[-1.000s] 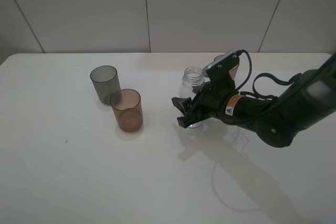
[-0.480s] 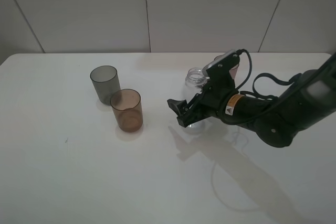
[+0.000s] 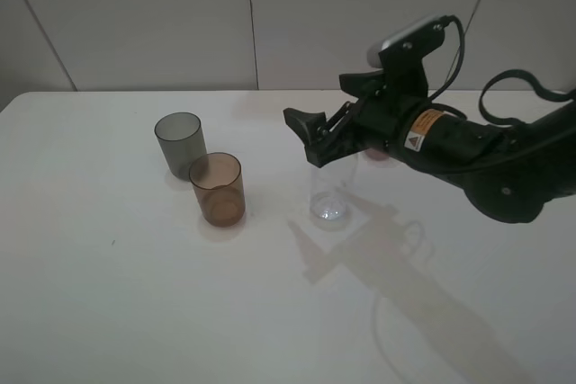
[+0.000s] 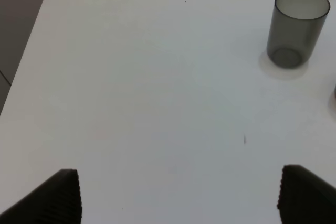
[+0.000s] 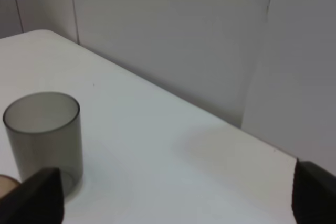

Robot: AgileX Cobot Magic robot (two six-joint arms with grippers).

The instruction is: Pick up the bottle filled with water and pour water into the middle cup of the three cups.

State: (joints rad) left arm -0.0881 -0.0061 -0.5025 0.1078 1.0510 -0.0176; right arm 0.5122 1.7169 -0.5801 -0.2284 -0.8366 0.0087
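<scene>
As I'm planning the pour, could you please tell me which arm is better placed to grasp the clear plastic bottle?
Right, probably: the right pincer hangs just above the clear plastic bottle; the left arm is absent from the high view.

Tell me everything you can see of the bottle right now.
The bottle is small, clear, colourless plastic. Only its lower body shows in the high view, upright, with a bright glint near its base; the neck and shoulders are hidden behind the right gripper, which sits over its upper part. Its base stands on the table. It is to the right of the amber cup, apart from it. Neither wrist view shows it.
</scene>
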